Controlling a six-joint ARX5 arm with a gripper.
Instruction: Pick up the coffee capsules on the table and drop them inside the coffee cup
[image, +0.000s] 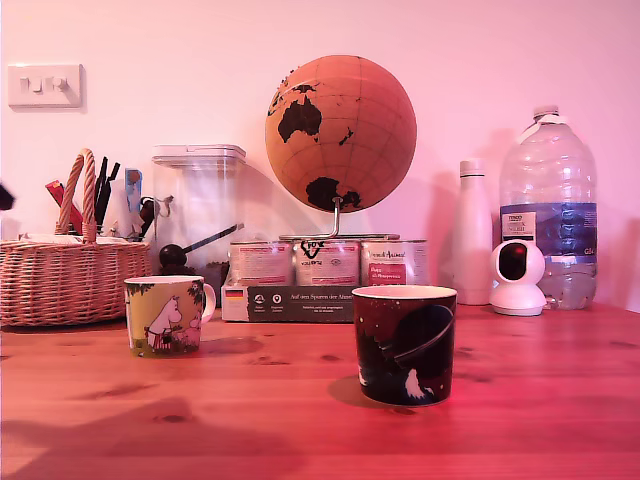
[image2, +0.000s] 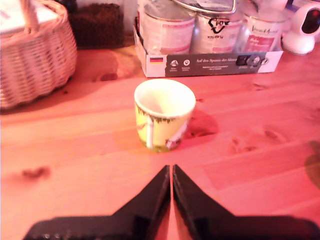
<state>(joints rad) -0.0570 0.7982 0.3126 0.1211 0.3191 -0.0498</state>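
Tool (image2: 171, 172) pressed together, holding nothing | yellow mug (image2: 164, 114) just ahead of tips | capsules not seen

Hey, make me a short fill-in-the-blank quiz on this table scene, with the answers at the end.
1. The gripper has its jaws ____.
2. In the exterior view, the dark mug stands to the ____ of the yellow mug.
3. Behind the mugs, a globe stands above three ____.
4. In the wrist view, the inside of the yellow mug shows ____ capsules.

Answers: shut; right; tins; no
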